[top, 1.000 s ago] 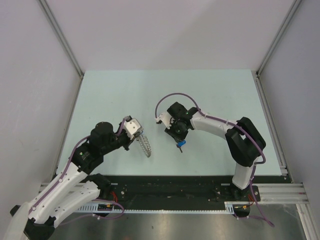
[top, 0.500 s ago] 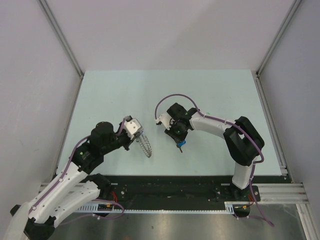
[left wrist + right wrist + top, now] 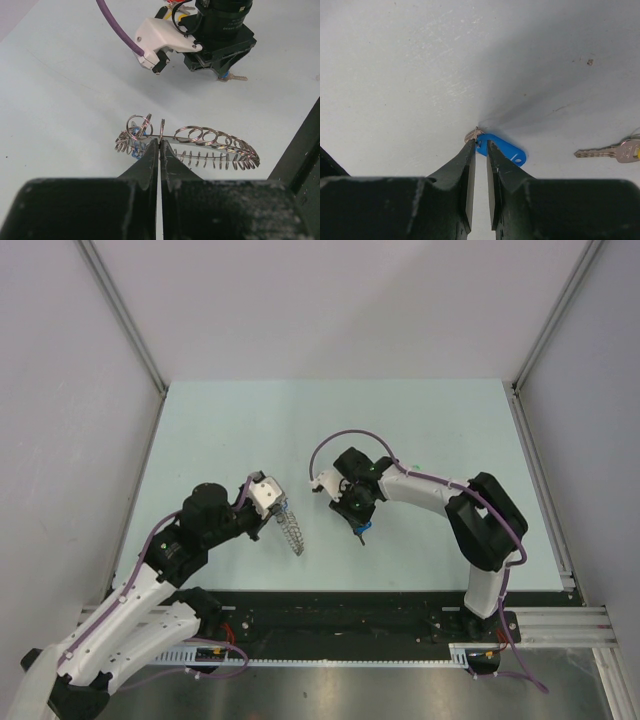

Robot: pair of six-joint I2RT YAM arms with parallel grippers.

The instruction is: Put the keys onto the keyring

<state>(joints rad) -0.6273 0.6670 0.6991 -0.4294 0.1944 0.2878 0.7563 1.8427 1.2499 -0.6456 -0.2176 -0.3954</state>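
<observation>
The keyring (image 3: 210, 140), a grey ring of many small wire loops, is held above the table by my left gripper (image 3: 161, 142), which is shut on its rim. A small blue piece (image 3: 134, 146) hangs at the ring's left end. In the top view the keyring (image 3: 289, 529) hangs from the left gripper (image 3: 277, 511). My right gripper (image 3: 480, 145) is closing on the end of a blue-headed key (image 3: 502, 149), with a bit of metal (image 3: 473, 135) at its tip. It is just above the table, to the right of the ring (image 3: 362, 527).
Another metal key with a yellowish head (image 3: 612, 151) lies on the table at the right of the right wrist view. More coloured keys (image 3: 175, 5) lie behind the right arm. The black rail (image 3: 350, 615) runs along the near edge of the table.
The right gripper at the blue key has come down very slightly. The left gripper and the keyring have hardly moved.
</observation>
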